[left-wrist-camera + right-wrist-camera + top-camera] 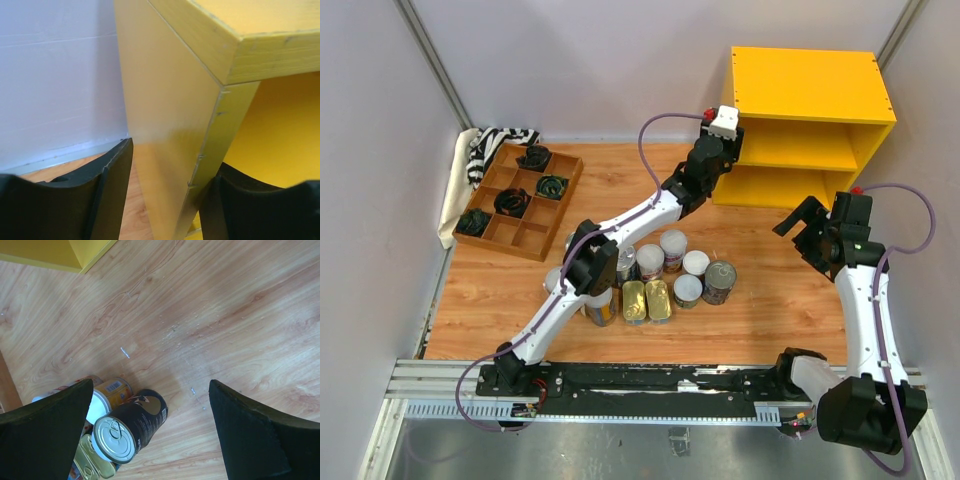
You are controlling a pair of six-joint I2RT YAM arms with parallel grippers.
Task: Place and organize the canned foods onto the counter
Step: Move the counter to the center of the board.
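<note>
Reaching the left corner of the yellow shelf unit (810,85) at upper right, the left hand (172,160) hangs half-spread and empty, the right hand (810,225) hovers spread wide at far right, likely keeping clear, while the canned foods (650,262) cluster unshelved mid-frame on the worktop (770,320).

The wooden table (770,310) carries the cans (673,243) clustered near its middle. The yellow counter (810,90) stands far right, a brown tray (534,238) left.
</note>
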